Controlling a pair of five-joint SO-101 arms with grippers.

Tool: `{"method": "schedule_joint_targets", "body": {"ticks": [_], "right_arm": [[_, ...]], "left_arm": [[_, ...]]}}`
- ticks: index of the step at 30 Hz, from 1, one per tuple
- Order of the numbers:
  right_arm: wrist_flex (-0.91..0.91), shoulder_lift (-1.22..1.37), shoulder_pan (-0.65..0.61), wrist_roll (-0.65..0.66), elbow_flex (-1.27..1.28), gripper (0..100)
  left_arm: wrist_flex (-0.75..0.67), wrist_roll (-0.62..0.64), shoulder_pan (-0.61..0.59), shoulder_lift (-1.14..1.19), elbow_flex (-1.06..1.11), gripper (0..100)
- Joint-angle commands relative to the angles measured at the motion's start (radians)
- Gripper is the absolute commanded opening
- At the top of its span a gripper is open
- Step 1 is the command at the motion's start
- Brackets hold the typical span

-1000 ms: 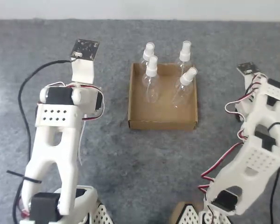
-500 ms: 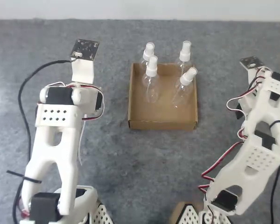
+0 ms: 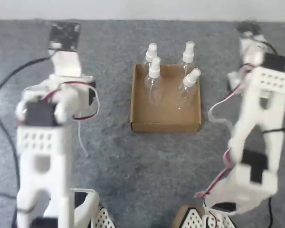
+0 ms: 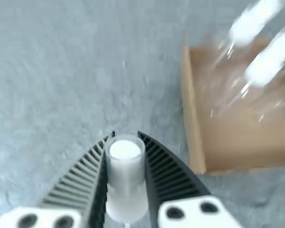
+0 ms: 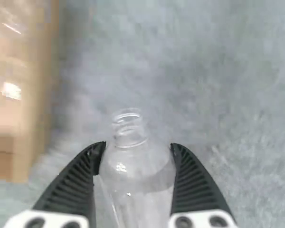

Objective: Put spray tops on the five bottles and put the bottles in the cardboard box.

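A white spray top sits pinched in the left gripper and an uncapped clear bottle in the right gripper, with four capped bottles at the cardboard box between them.

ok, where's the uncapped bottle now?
In the right wrist view, the uncapped bottle is clamped in the right gripper, with the cardboard box close beside it.

Overhead cam; wrist cams close, downward; all share box.
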Motion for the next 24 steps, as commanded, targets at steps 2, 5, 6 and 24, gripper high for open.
{"method": "schedule_joint_targets", "body": {"ticks": [2, 5, 6, 24], "right_arm": [[-0.042, -0.332, -0.248, -0.107, 0.169, 0.6], [-0.131, -0.521, -0.437, -0.157, 0.364, 0.6], [-0.170, -0.584, -0.498, -0.166, 0.437, 0.6], [-0.599, -0.993, -1.021, -0.176, 1.079, 0.6]], "left_arm": [[-0.002, 0.015, -0.002, -0.173, -0.091, 1], [-0.014, 0.060, -0.003, -0.203, -0.151, 1], [-0.025, 0.086, -0.005, -0.209, -0.170, 1], [-0.235, 0.405, 0.003, -0.212, -0.159, 1]]}}
